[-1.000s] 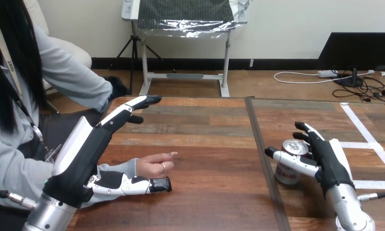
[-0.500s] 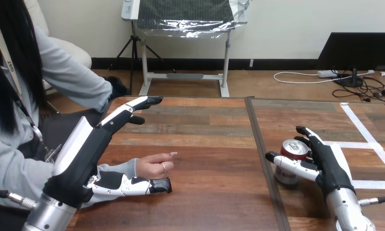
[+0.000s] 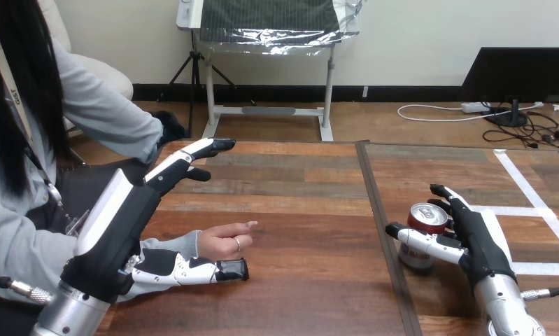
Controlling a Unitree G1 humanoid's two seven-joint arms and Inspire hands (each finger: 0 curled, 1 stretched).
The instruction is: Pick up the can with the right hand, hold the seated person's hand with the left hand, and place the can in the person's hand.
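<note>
Head view: the can (image 3: 416,259) is standing upright at the lower right of the frame, its base on the wooden table (image 3: 297,210) just right of the dark seam (image 3: 378,224) that is running down the tabletop. The right hand (image 3: 480,245) is closing around it from the right, with the thumb (image 3: 420,239) lying across the can's near side and the fingers (image 3: 450,204) curving up behind its far side, so the can is standing between them, not yet clasped. White tape lines (image 3: 528,189) are crossing the table behind and beside this hand.

Well apart from the can, at the lower left centre, the person's hand (image 3: 224,241) is resting on the table with its fingers loosely curled and pointing right. The left hand (image 3: 115,224) is reaching in from the bottom left corner, spread wide: its straight fingers (image 3: 185,161) are stretching toward the upper centre above the person's forearm, while its thumb (image 3: 192,269) is lying along the near side of the person's wrist, just beside it. Nothing is being gripped by this hand.
</note>
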